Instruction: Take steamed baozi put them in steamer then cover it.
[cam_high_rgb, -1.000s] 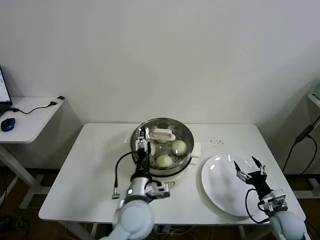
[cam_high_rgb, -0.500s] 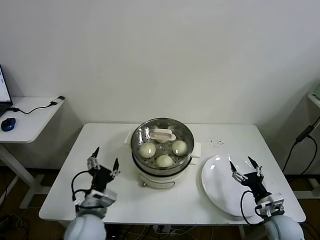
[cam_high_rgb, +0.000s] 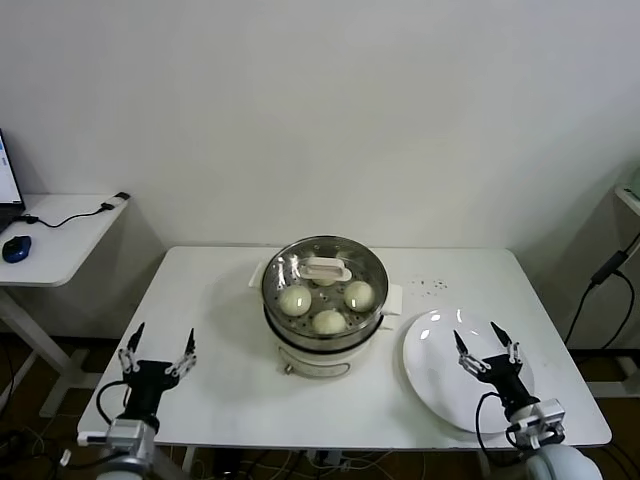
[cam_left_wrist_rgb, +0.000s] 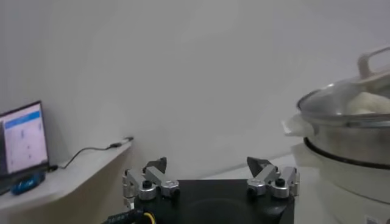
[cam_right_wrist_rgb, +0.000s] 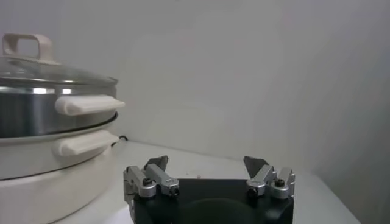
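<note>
The left gripper (cam_high_rgb: 158, 347) has pulled right back to the table's near-left edge, fingers spread and empty, well clear of the round shiny stainless-steel steamer (cam_high_rgb: 325, 322). The round clear glass cover (cam_high_rgb: 324, 278) with its flat cream bar handle now sits on the pot, so the job looks done. 4 smooth cream-white baozi (cam_high_rgb: 294, 300) show through the glass. The right gripper (cam_high_rgb: 484, 348) hovers, fingers spread, above the flat white plate (cam_high_rgb: 425, 350).

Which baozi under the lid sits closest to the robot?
The front baozi in the steamer, below and between two of the other three seen through the cover. All three others sit farther back, nearer the lid handle.
</note>
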